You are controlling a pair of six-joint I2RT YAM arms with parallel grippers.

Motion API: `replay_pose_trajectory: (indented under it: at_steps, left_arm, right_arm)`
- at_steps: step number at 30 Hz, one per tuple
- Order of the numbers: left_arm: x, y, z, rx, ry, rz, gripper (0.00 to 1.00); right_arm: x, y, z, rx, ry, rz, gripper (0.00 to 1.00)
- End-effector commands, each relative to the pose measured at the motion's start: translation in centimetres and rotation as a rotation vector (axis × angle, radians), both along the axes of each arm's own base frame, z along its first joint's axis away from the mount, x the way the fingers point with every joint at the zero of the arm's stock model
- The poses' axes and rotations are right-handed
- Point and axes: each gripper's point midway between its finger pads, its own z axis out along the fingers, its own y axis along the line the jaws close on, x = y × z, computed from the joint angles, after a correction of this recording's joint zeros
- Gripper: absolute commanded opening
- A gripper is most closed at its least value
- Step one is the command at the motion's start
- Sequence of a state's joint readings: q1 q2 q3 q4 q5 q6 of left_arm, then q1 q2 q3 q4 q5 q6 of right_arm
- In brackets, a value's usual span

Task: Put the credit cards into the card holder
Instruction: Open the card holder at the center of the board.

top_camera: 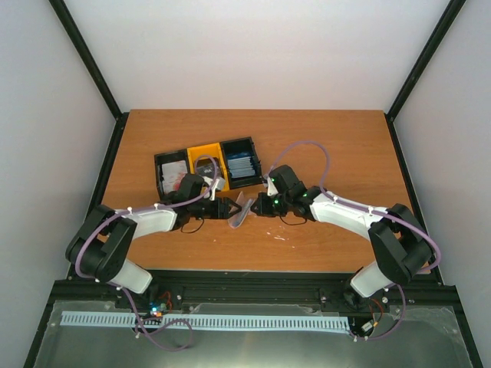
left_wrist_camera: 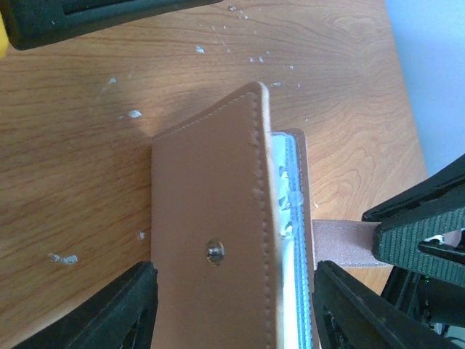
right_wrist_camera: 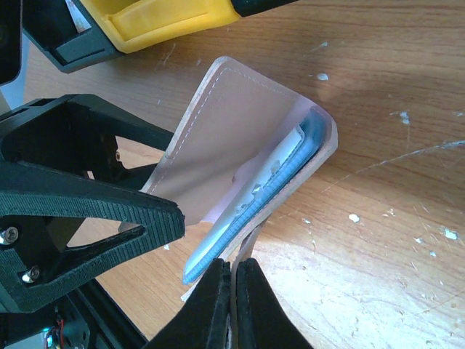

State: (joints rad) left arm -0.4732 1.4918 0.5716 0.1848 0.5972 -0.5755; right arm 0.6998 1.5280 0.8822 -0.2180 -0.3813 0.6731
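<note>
The right gripper [right_wrist_camera: 234,270] is clamped tight on the thin strap [left_wrist_camera: 341,243] of the tan card holder [left_wrist_camera: 211,189], which stands out just ahead of its fingertips. Pinching only the strap seems meant to leave the holder's mouth free, with the flap swung away from the pocket.

The left gripper [top_camera: 227,208] meets it from the opposite side. Its jaws are partly open, with one finger along each broad face of the holder. The fingers look right up against the leather, but I cannot tell whether they are pressing on it yet. A hold there would steady the body for loading.

Between those fingers, a pale blue stack of plastic sleeves sits inside the holder with its edge showing. Credit cards [top_camera: 242,165] lie in the tray [top_camera: 163,159], beyond both grippers.
</note>
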Motion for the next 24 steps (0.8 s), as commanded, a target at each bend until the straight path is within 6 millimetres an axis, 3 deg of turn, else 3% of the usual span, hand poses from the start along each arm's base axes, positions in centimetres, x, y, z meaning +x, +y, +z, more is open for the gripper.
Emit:
replay_pose_trajectory:
  at_steps: [1, 3, 9, 19, 24]
  left_arm:
    - [0.8, -0.3, 0.3, 0.021, -0.017, -0.017, 0.63]
    - [0.6, -0.5, -0.1, 0.024, 0.002, -0.030, 0.72]
    - [0.5, -0.7, 0.1, 0.019, 0.006, -0.051, 0.75]
    - [1.2, 0.0, -1.2, 0.080, 0.030, -0.001, 0.48]
    - [1.2, 0.1, 0.2, 0.069, -0.007, 0.008, 0.52]
  right_arm:
    - [0.4, 0.1, 0.9, 0.006, -0.032, 0.005, 0.03]
    - [0.4, 0.3, 1.3, 0.025, -0.038, 0.011, 0.03]
    - [0.6, 0.9, 2.8, 0.072, -0.065, 0.017, 0.03]
    - [0.5, 0.2, 2.0, 0.034, -0.055, 0.002, 0.03]
    - [0.7, -1.2, 0.4, -0.060, -0.044, -0.043, 0.03]
